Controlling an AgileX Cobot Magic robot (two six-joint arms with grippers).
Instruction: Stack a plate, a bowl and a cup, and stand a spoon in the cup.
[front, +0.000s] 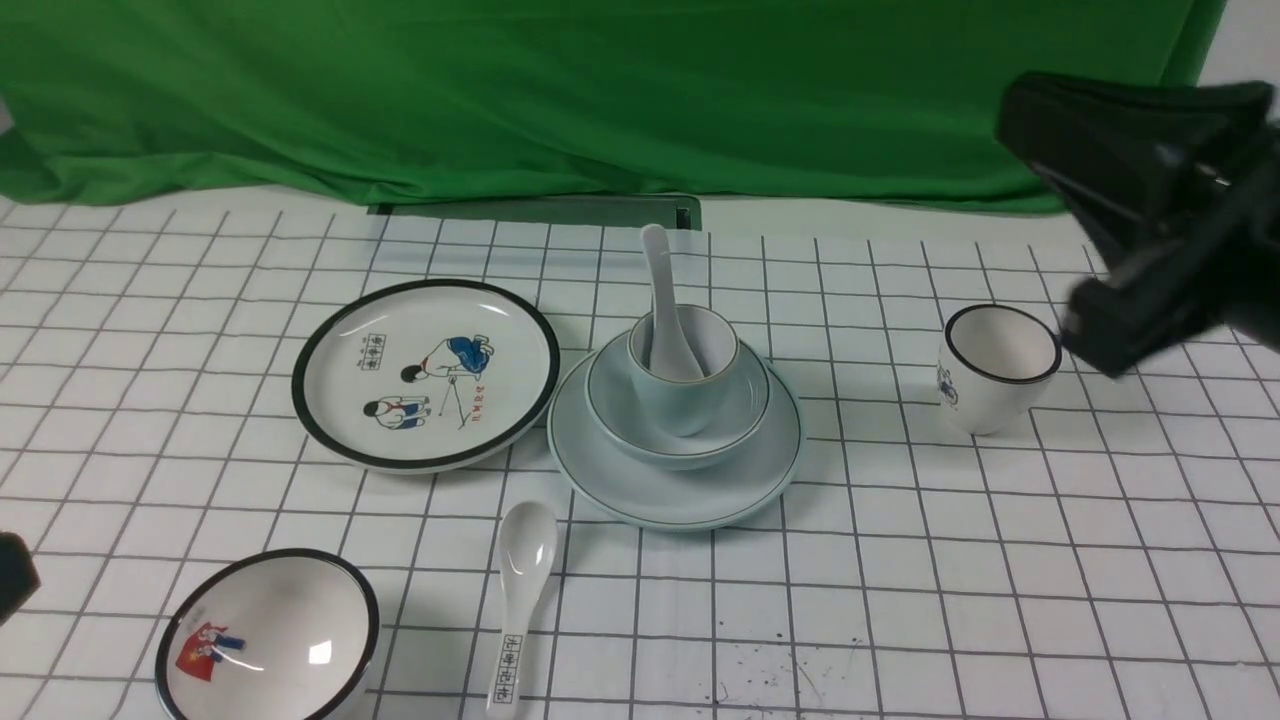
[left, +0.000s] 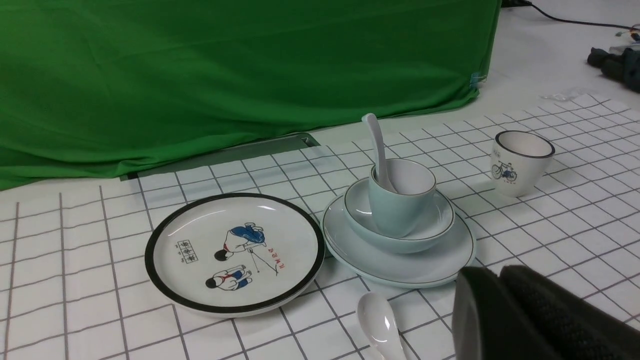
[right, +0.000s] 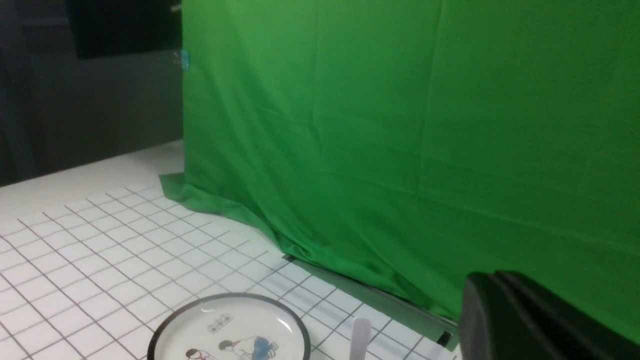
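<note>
Spoon (front: 663, 300) is leaning inside the cup (front: 685, 400); we are finding left gripper (left: 495, 274) and right gripper (right: 492, 278) each closed, empty, and are foreseeing toppling if either snags it.

Plain spoon (front: 662, 300) upright in the pale cup (front: 684, 385) — bowl (front: 620, 400) beneath, plate (front: 680, 500) under all.

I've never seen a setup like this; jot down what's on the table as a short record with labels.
Stack, bottom to top: plain plate, plain bowl, plain cup
In the cup: plain spoon, handle up
Left of stack: cartoon plate
Right of stack: black-rimmed cup, upright
Nearer the robot: cartoon bowl, marked spoon
Stacking: looks finished
</note>
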